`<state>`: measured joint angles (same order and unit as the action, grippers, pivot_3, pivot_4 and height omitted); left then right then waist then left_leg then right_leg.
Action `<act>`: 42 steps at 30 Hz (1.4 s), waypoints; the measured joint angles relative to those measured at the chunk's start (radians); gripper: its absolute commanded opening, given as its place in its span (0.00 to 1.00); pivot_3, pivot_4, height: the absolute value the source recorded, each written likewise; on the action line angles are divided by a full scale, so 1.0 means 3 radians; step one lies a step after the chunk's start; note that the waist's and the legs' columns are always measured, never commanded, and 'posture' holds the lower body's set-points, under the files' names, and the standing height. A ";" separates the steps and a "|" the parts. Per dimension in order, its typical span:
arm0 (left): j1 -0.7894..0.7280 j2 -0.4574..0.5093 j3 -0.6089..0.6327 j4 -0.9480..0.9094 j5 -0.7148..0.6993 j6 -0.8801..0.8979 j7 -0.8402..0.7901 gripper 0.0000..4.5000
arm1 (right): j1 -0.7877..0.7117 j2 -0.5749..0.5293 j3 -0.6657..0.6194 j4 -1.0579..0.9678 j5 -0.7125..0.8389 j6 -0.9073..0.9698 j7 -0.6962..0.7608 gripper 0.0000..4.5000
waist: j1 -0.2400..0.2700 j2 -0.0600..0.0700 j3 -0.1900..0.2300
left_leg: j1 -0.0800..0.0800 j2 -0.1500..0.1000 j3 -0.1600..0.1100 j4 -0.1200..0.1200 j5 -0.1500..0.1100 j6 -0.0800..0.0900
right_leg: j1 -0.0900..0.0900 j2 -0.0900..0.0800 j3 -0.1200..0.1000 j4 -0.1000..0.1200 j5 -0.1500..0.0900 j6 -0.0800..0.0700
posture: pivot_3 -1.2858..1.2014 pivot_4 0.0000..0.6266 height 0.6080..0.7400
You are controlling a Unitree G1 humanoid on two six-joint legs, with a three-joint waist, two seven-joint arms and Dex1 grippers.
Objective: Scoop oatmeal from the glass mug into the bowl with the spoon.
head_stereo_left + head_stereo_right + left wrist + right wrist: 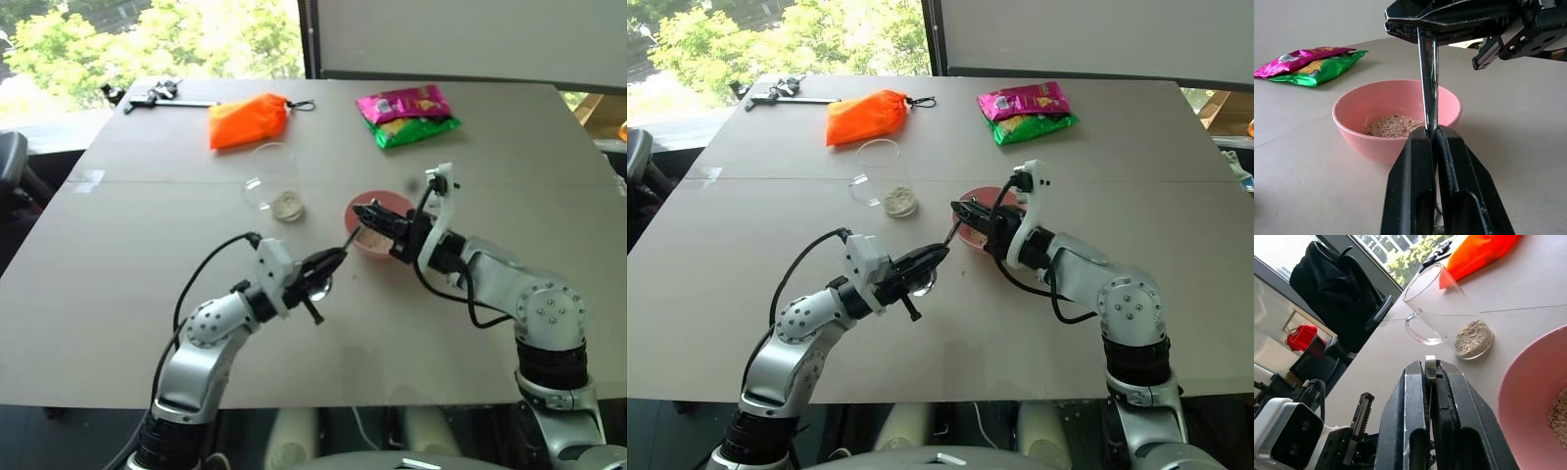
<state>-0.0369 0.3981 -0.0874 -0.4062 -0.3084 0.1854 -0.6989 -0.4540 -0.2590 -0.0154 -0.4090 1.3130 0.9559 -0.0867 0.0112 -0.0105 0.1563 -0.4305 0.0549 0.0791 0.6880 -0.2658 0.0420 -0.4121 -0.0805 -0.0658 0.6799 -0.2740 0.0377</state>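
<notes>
Both tools are pinching the slim shiny silver metal spoon (1428,83) between them: the left tool (331,262) is clamping it near its oval end, the right tool (364,212) is closing tight on the handle tip. The spoon is hanging beside the small round light-pink bowl (370,245), which is holding pale beige oatmeal flakes (1395,126). The small clear glass mug (274,181), more oatmeal at its bottom, is standing on the grey worktop (118,274) near the bowl.

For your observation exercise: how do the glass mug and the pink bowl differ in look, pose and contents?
The glass mug is clear and has a handle; the bowl is opaque pink, with none. The mug stands upright on its base, and so does the bowl. The mug is narrower, the bowl wider. Both rest on the table and hold some oatmeal.
</notes>
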 measured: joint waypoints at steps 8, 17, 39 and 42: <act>0.0021 -0.0062 0.0269 0.0009 -0.0030 -0.0242 0.0169 0.52 | -0.0008 -0.0034 -0.0012 0.0012 0.0011 0.0000 -0.0007 0.00 | 0.0000 0.0000 0.0000 | 0.0000 0.0000 0.0000 0.0000 0.0000 0.0000 | 0.0000 0.0000 0.0000 0.0000 0.0000 0.0000 | 0.52 0.24 0.66; -0.0234 -0.0046 0.0961 0.0392 0.0368 -0.0633 0.0870 0.52 | -0.0177 -0.0131 -0.0131 0.0179 -0.0016 -0.0006 0.0058 0.00 | 0.0002 0.0000 0.0000 | 0.0000 -0.0001 -0.0001 0.0001 -0.0003 0.0005 | 0.0000 0.0000 -0.0001 0.0001 0.0000 0.0000 | 0.52 0.24 0.66; -0.0951 -0.0103 0.0804 0.1964 0.1077 -0.1142 0.1517 0.52 | -0.0383 -0.0254 -0.0284 0.0351 -0.0190 -0.0041 0.0187 0.00 | 0.0003 -0.0001 -0.0001 | -0.0003 -0.0001 0.0001 0.0003 0.0001 -0.0001 | -0.0001 -0.0003 -0.0005 0.0002 0.0001 0.0001 | 0.52 0.24 0.66; -0.1002 -0.0104 0.0788 0.2055 0.1053 -0.1167 0.1487 0.52 | -0.0522 -0.0278 -0.0352 0.0351 -0.0187 -0.0042 0.0183 0.00 | -0.0001 -0.0001 -0.0001 | -0.0003 -0.0001 0.0001 0.0003 0.0001 -0.0001 | -0.0001 -0.0003 -0.0005 0.0002 0.0001 0.0002 | 0.52 0.24 0.66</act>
<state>-0.3375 0.3669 0.1491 0.2103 0.0075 -0.1646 -0.2528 -0.6105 -0.3425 -0.1210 -0.3036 1.2569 0.9433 -0.0318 0.0109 -0.0108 0.1561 -0.4315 0.0546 0.0794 0.6889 -0.2655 0.0417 -0.4124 -0.0813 -0.0674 0.6805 -0.2736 0.0381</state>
